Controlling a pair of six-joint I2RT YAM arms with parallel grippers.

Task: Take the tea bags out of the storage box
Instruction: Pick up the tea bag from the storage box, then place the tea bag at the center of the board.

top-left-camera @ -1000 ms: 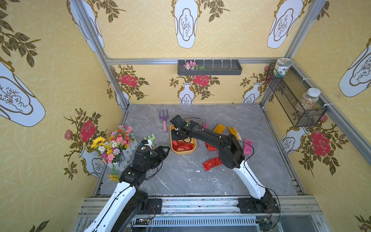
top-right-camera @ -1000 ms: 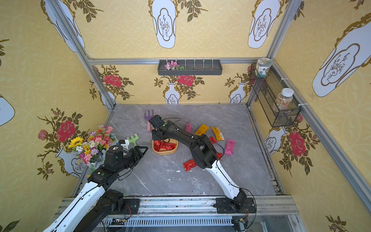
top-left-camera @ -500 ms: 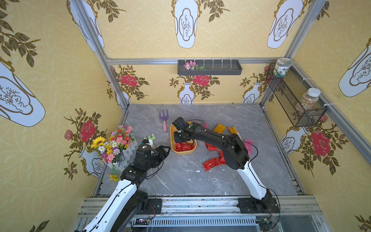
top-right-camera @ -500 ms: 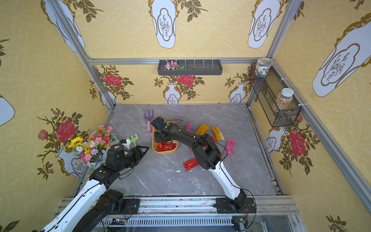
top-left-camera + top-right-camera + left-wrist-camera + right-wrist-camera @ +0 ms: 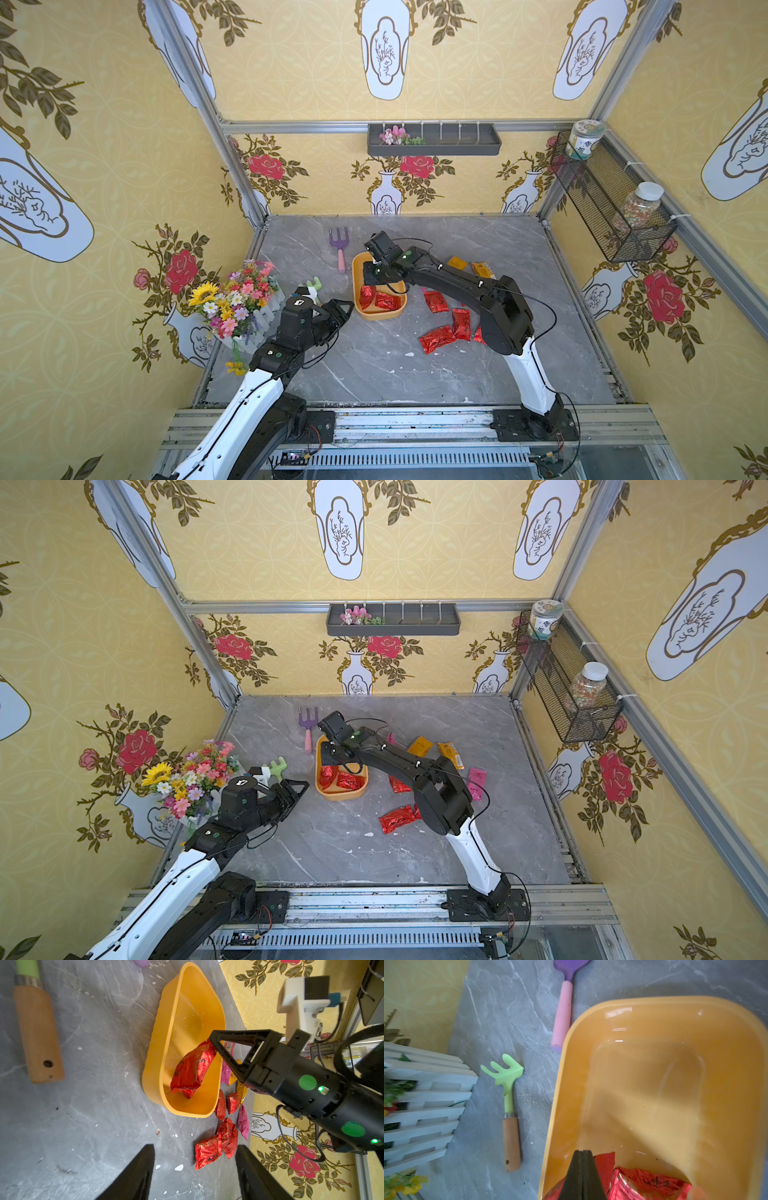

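Reaching into the shallow yellow-orange plastic storage box (image 5: 380, 316), the right gripper (image 5: 582, 1153) has its jaws together at the corner of a shiny red foil tea bag (image 5: 193, 1068) already hanging from its fingertips inside, and next it wants a gentle lift clear of the rim.

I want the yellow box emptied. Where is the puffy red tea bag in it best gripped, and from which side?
Likely the flat crimped end of the tea bag, the end pointing toward the empty half of the box. Come down from above: the walls block a sideways approach, and the puffy middle looks too thick.
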